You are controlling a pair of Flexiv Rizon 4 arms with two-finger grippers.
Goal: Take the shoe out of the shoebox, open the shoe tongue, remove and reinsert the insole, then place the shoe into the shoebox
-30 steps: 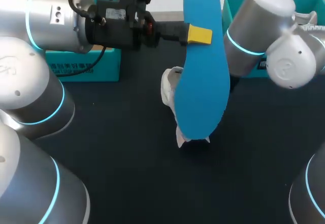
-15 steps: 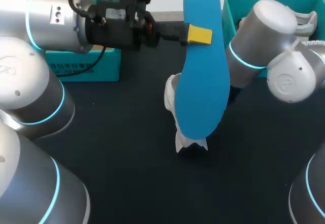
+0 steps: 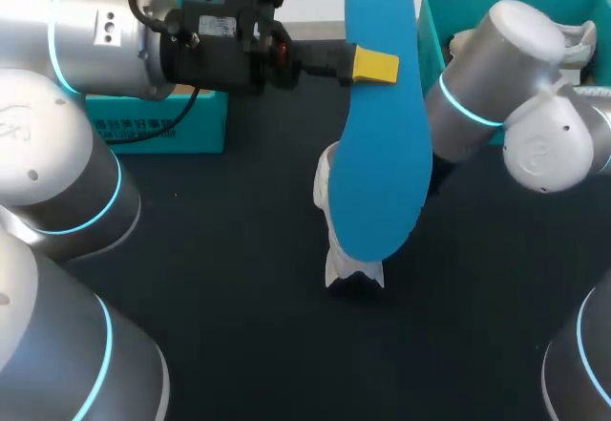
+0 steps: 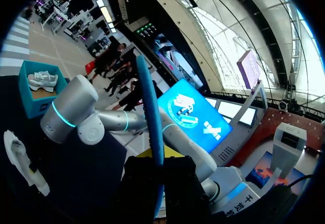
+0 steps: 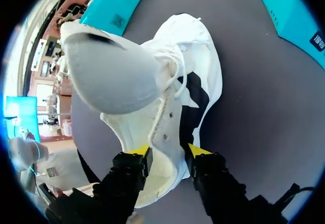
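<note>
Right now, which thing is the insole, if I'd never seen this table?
Find the black table, then the white shoe near its middle. Held up over that shoe is the insole, pinched near one end by the left arm's yellow-tipped fingers. It alone is flat, bright blue and footprint-shaped.

Smooth matt blue insole point(image 3: 382, 154); white cloth shoe point(image 5: 203, 61); matt dark table point(image 3: 220, 278).

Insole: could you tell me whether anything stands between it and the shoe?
Only the right pincer, opening at the shoe's side wall with one finger seemingly inside the opening; nothing else visible lies below the insole.
</note>
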